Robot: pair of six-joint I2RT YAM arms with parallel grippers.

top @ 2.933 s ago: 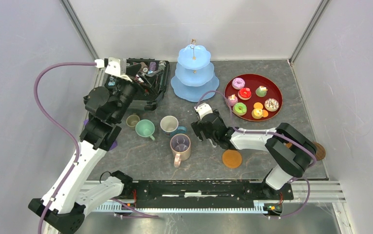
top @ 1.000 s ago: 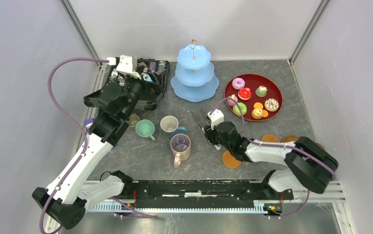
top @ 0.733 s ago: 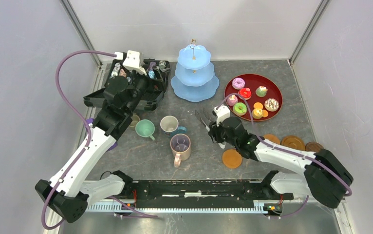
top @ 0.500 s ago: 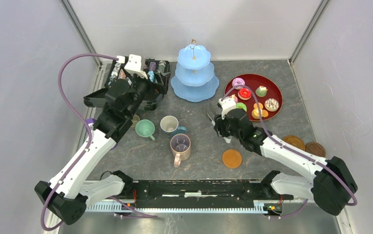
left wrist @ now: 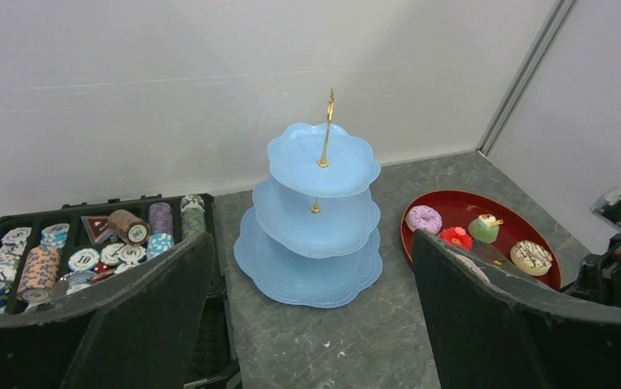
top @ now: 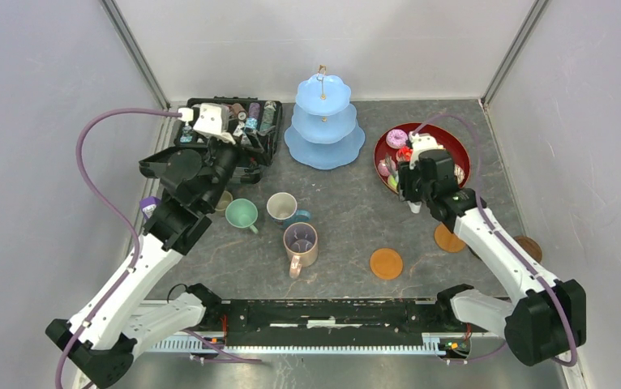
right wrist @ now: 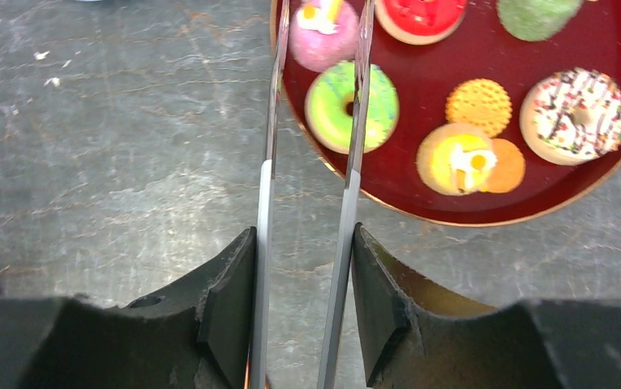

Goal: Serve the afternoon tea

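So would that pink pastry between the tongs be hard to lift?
Probably light, since the pink pastry is small beside the tongs. Its rounded edge against the thin, smooth metal blades could let it slip or twist. The white-and-yellow topping looks delicate, so a hard squeeze might mark it.

I have the pale-blue three-tier stand (top: pixel 323 121) at the back, the black plastic case (top: pixel 265 154) left of it and the round dark-red tray (right wrist: pixel 469 50) holding small doughnut-like pastries (right wrist: pixel 351 106) right of it. Four ceramic mugs (top: pixel 241 214) sit before the case; round brown coasters (top: pixel 386 263) lie before the tray.
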